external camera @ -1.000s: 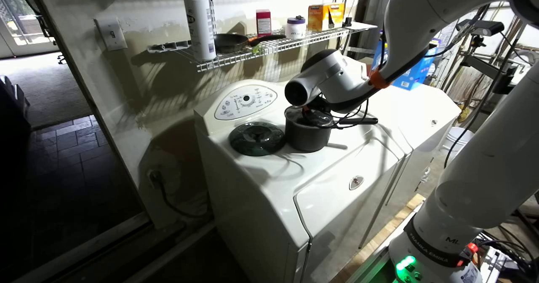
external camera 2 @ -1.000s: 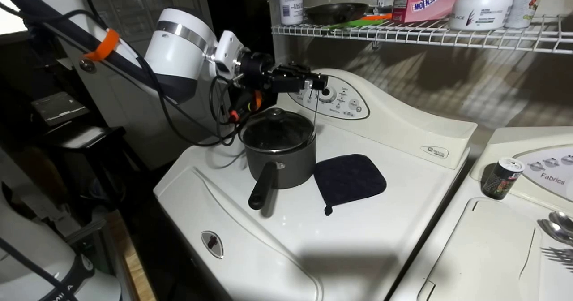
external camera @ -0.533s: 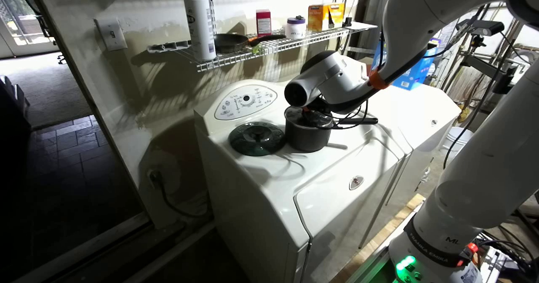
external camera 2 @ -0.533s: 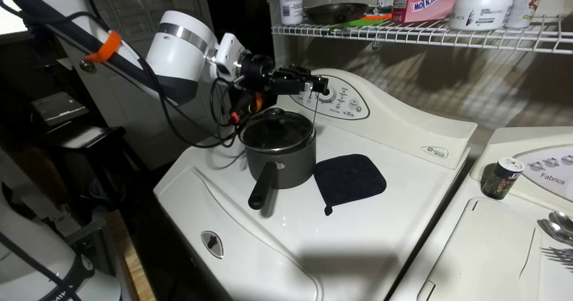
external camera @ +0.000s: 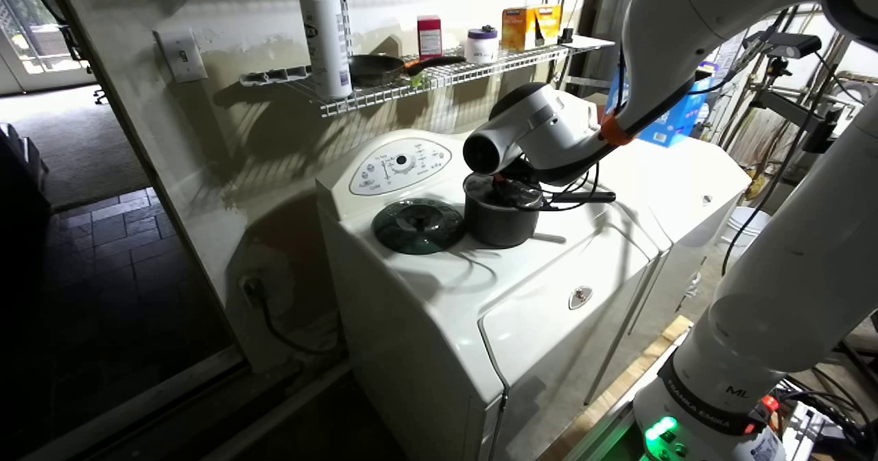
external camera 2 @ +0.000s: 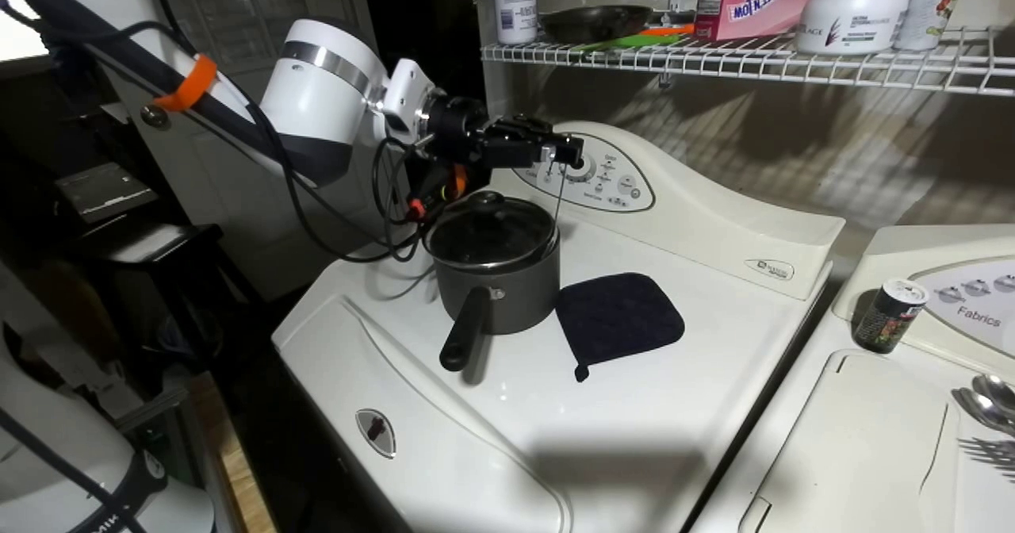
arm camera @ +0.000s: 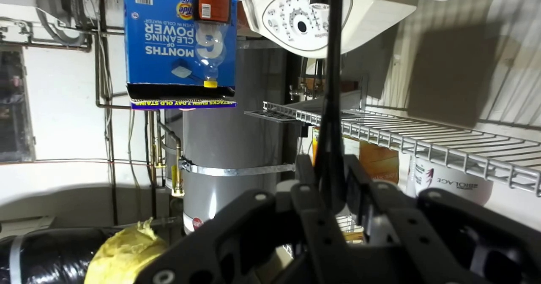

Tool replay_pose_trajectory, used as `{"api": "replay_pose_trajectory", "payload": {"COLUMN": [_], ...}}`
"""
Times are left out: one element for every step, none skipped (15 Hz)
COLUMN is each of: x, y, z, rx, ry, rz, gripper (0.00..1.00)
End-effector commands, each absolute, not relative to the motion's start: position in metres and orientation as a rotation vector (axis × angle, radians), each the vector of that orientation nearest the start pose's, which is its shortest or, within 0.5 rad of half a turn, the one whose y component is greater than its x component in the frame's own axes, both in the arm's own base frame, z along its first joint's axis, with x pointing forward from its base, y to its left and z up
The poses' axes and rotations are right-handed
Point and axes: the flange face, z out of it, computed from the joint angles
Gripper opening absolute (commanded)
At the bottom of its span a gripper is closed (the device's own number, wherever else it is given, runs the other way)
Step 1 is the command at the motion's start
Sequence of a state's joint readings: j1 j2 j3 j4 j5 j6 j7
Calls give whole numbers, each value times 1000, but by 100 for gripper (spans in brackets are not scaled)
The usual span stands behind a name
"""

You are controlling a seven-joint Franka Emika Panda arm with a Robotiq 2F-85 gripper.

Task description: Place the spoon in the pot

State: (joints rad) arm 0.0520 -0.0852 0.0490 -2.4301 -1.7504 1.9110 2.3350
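The pot (external camera 2: pixel 507 304), dark grey with its black handle (external camera 2: pixel 469 331) toward the viewer, stands on the white dryer top; the pot (external camera: pixel 499 222) also shows in an exterior view. My gripper (external camera 2: pixel 564 150) is above the pot's edge, its jaws closed around the spoon's upper end. The spoon's thin stem (external camera 2: pixel 561 192) hangs nearly upright down to the pot's rim; whether its lower end is inside or behind the rim I cannot tell. In the wrist view the spoon (arm camera: pixel 334 64) runs dark between the fingertips of my gripper (arm camera: pixel 329 170), its bowl out of view.
A dark green disc (external camera: pixel 417 228) lies beside the pot. A dark lid-like piece with a knob (external camera 2: pixel 488 202) shows at the pot's mouth, resting on it or behind it. Nearby are a navy potholder (external camera 2: pixel 618 319), a can (external camera 2: pixel 890 315), cutlery (external camera 2: pixel 983 406) and a wire shelf (external camera 2: pixel 714 65).
Over the last second my gripper and the spoon have sunk very slightly toward the pot. The grip looks the same, and the pot has not moved.
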Motion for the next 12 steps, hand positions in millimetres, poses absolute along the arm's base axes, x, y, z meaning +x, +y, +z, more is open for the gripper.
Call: {"api": "replay_pose_trajectory", "payload": {"x": [493,493,493,493,493,493,493,493,493,494,494,495], "y": [-25,-25,-26,-26,-27,-27,-27,-27,-28,-28,-29,-29], "z": [369,368,368,367,367,367,367,367,366,366,366,366], "rx": [1617,1615,1614,1612,1613,1614,1614,1613,1613,1612,1610,1607], "ry": [-1004,-1003,-1003,-1004,-1005,-1006,-1007,-1007,-1008,-1009,-1009,-1011], "rz": [1466,1463,1460,1459,1456,1453,1451,1449,1447,1445,1444,1445], "gripper": [5,5,5,5,5,5,5,5,5,5,5,5]}}
